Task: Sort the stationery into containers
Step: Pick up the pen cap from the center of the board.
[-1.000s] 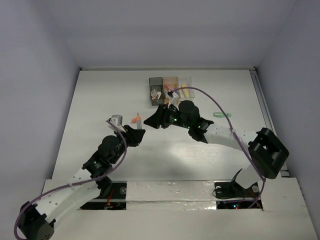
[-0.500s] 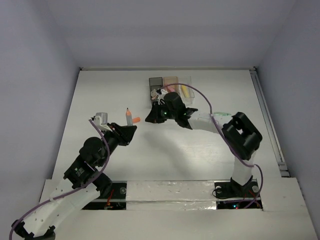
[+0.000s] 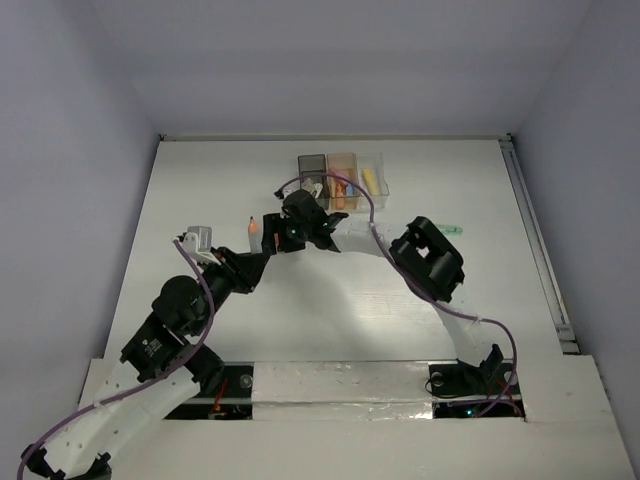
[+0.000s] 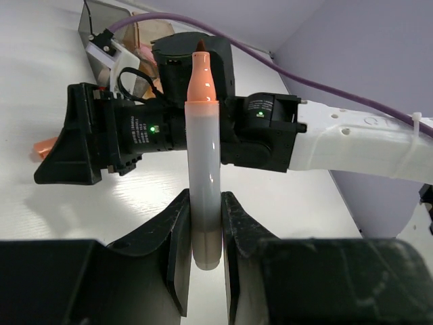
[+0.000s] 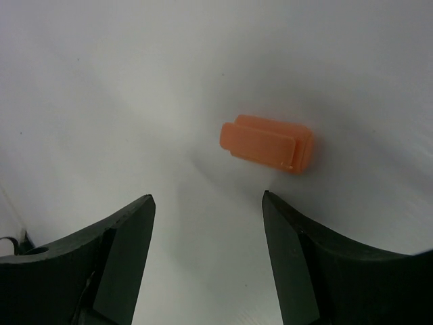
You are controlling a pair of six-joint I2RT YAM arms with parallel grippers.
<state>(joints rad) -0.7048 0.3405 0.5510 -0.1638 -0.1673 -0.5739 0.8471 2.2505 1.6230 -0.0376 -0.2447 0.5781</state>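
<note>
Recapping looks in hand: left hand point(image 4: 203, 203) grips an uncapped orange marker point(image 4: 203, 149) upright; open right hand point(image 5: 206, 200) must descend onto the mid-frame cap point(image 5: 267, 143).

Right tool point(image 5: 206, 203): fingers cut off by its own view's lower edge.
Small orange plastic cap point(image 4: 44, 146): from the left wrist, a sliver at 9 o'clock; rest behind the right tool.
Grey-barrelled orange-tipped marker point(image 4: 203, 162): bottom end blurred between the fingers of the left tool point(image 4: 205, 196).
Row of three small plastic bins point(image 3: 345, 156): contents too small to name; near end partly under the right arm.
Mint green item point(image 3: 455, 228): 3 o'clock on the white worktop point(image 3: 200, 200), partly behind the right arm; kind unclear.
</note>
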